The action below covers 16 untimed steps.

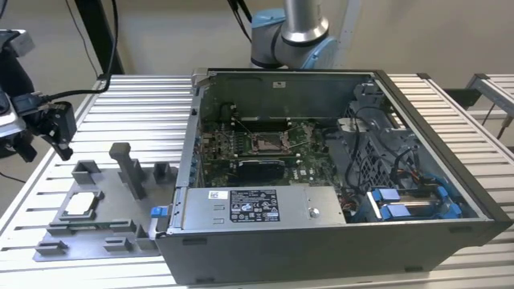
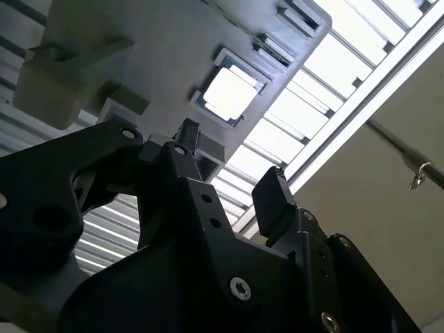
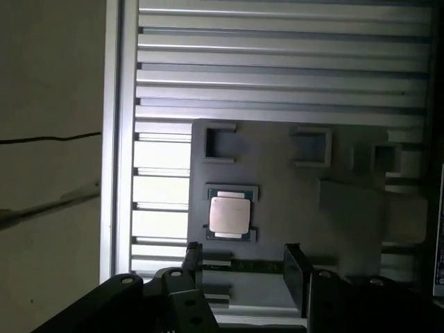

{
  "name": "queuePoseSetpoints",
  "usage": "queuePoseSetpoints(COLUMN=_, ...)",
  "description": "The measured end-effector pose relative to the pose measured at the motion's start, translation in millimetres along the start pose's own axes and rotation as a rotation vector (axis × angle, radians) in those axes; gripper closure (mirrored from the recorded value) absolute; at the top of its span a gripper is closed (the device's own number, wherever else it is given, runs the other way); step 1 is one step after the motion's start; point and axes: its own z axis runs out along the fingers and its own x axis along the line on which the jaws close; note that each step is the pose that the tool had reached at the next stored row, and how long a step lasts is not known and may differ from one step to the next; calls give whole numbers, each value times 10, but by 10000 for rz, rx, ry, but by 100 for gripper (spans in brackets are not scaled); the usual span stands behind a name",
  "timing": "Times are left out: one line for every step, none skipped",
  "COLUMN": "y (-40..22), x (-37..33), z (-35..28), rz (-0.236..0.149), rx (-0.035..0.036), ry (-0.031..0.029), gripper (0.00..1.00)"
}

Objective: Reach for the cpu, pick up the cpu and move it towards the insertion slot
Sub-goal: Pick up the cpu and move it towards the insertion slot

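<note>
Lying beyond spread pincer (image 3: 243,253): cpu (image 3: 229,214)

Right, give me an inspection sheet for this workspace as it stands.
Surface: slatted metal table carrying a grey fixture plate and an open computer case.
Job's things: the cpu lies flat in a recess of the plate; the insertion slot sits in the green board inside the case.
Clutter: upright grey post on the plate.
Grippers: gripper, jaws open, empty, clear of the cpu.
Cables: black cable by the gripper; wires inside the case.
Surroundings: pale wall; second slatted table at the exterior view's right.
</note>
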Motion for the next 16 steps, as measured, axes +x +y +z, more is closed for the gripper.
queuePoseSetpoints(y=-14, x=0, z=18, rz=0, rx=-1, ry=-1, gripper=0)
queuePoseSetpoints(y=-27, x=0, z=35, rz=0, rx=0, ry=0, gripper=0)
queuePoseSetpoints(y=-37, x=0, z=52, rz=0, rx=1, ry=1, gripper=0)
queuePoseSetpoints(y=-45, x=1, z=69, rz=0, rx=1, ry=1, gripper=0)
queuePoseSetpoints(y=-52, x=1, z=88, rz=0, rx=1, ry=1, gripper=0)
queuePoseSetpoints(y=-56, x=2, z=106, rz=0, rx=1, ry=1, gripper=0)
queuePoseSetpoints(y=-60, x=2, z=124, rz=1, rx=1, ry=0, gripper=0)
queuePoseSetpoints(y=-64, x=2, z=141, rz=1, rx=1, ry=1, gripper=0)
queuePoseSetpoints(y=-66, x=2, z=159, rz=1, rx=1, ry=1, gripper=0)
queuePoseSetpoints(y=-68, x=2, z=178, rz=0, rx=0, ry=0, gripper=0)
queuePoseSetpoints(y=-70, x=2, z=197, rz=0, rx=0, ry=0, gripper=0)
queuePoseSetpoints(y=-70, x=1, z=216, rz=0, rx=1, ry=1, gripper=0)
queuePoseSetpoints(y=-71, x=2, z=231, rz=0, rx=2, ry=2, gripper=0)
queuePoseSetpoints(y=-72, x=2, z=250, rz=0, rx=1, ry=1, gripper=0)
queuePoseSetpoints(y=-73, x=4, z=270, rz=0, rx=1, ry=0, gripper=0)
queuePoseSetpoints(y=-73, x=6, z=288, rz=0, rx=0, ry=0, gripper=0)
